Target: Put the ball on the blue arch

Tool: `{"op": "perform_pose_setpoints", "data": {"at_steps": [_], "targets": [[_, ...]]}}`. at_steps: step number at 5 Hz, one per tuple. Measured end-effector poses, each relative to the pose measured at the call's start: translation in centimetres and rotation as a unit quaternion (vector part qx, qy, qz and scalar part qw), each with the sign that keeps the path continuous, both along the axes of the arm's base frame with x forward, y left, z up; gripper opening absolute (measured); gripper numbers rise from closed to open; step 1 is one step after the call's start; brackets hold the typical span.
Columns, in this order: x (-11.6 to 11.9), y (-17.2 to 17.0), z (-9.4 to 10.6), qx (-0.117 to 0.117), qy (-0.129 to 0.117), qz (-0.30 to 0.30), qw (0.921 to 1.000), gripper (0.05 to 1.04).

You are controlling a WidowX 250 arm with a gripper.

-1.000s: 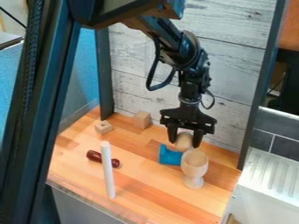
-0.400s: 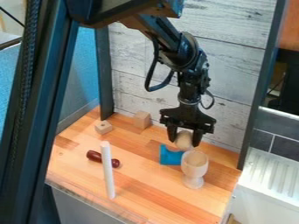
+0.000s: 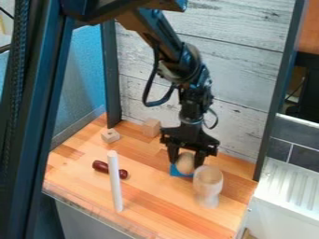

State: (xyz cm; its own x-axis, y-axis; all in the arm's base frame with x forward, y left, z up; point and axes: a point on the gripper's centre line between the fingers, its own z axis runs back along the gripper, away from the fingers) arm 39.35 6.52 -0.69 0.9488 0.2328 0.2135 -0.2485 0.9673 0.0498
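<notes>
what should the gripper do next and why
Probably lower slightly, then open: the gripper has the wooden ball between its fingers, and in this view the ball overlaps the blue arch, though whether it already touches is hard to tell.

Blue arch (image 3: 176,172), half past five from where I stand: largely hidden behind ball (image 3: 185,165) and gripper (image 3: 185,162); contact between ball and arch, cannot tell. Dark red rod (image 3: 100,166), seven o'clock: part hidden behind white stick (image 3: 114,182). Wooden goblet (image 3: 207,180), five o'clock: foot blurred. Arm (image 3: 184,58): cut off at twelve. White ridged panel (image 3: 289,196), four o'clock: cut off.
</notes>
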Motion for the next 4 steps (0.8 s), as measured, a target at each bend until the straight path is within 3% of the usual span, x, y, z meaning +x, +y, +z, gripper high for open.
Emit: {"op": "perform_pose_setpoints", "data": {"at_steps": [1, 2, 4], "targets": [[-0.45, 0.18, -0.21, 0.005, -0.007, 0.0, 1.0, 0.739], [-0.88, 0.18, 0.19, 0.01, -0.016, -0.002, 0.9998, 0.997], [-1.07, -0.02, 0.33, 0.005, -0.025, -0.003, 0.9997, 0.999]]}}
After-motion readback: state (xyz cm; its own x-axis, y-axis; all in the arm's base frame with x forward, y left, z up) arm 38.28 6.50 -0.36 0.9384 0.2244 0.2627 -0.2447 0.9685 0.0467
